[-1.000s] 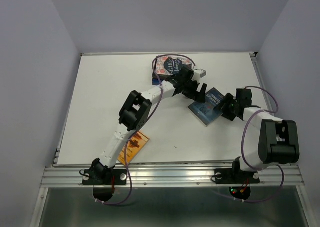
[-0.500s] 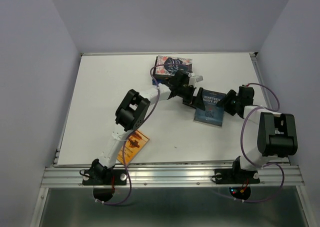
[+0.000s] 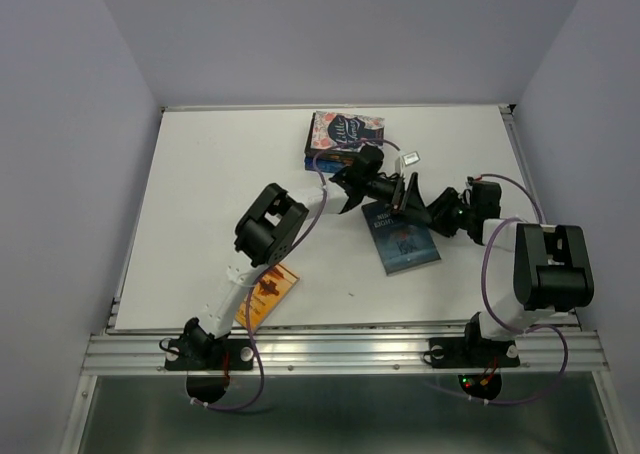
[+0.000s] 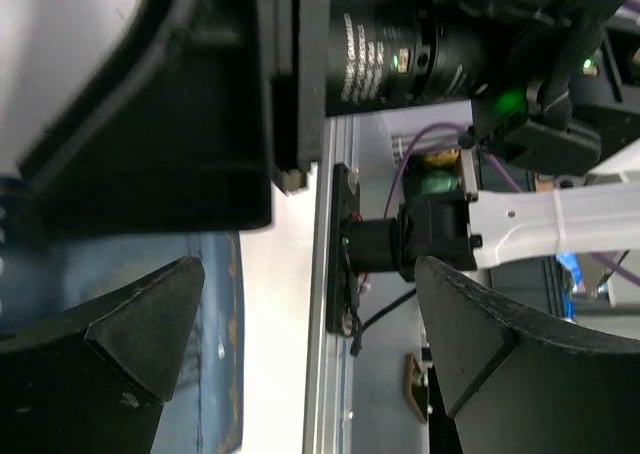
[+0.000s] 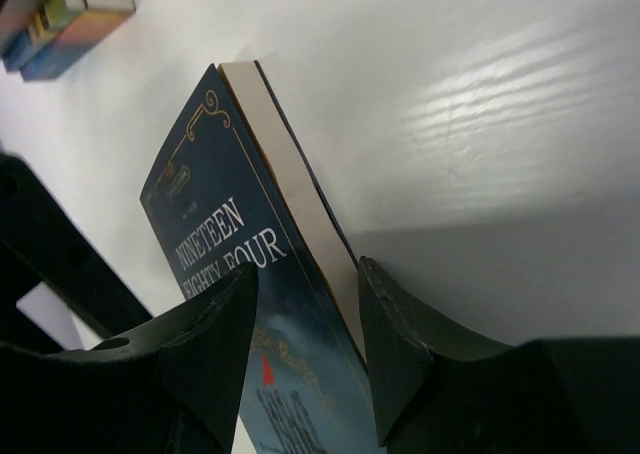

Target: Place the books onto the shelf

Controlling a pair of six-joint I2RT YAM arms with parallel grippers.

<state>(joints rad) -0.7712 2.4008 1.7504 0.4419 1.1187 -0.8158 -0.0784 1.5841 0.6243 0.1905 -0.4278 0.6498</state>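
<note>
Right of the table's middle, toward 3 o'clock, the dark blue book lies with its cover showing; I can read "Nineteen Eighty Four" on it. My right claw sits at the book's 1 o'clock corner, its fingers partly apart and straddling the page edge. I cannot tell whether they pinch it. Close by, at about 10 o'clock from it, my left claw hangs spread wide, holding nothing. A stack of books rests at the table's 12 o'clock edge. An orange book lies at 7 o'clock, partly under the left arm.
</note>
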